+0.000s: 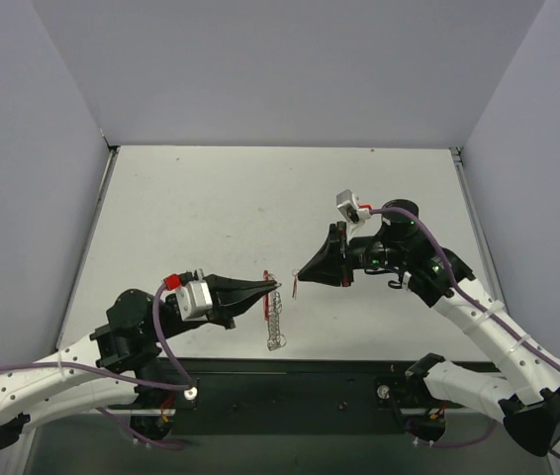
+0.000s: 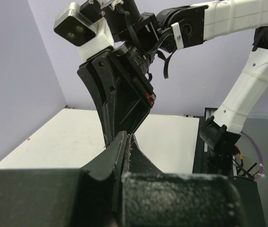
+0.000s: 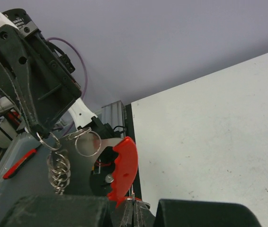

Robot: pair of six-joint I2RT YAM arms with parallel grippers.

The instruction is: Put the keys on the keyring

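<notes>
the keys (image 1: 276, 319) are gripped by the closed left hand (image 1: 275, 288) and hang from its tip above the counter (image 1: 211, 198), the keyring (image 3: 123, 170) is pinched in the closed right hand (image 3: 133, 207) just beside them, threading is judged not yet done.

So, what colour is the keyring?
The keyring is plain silvery metal, clearest in the right wrist view.
</notes>
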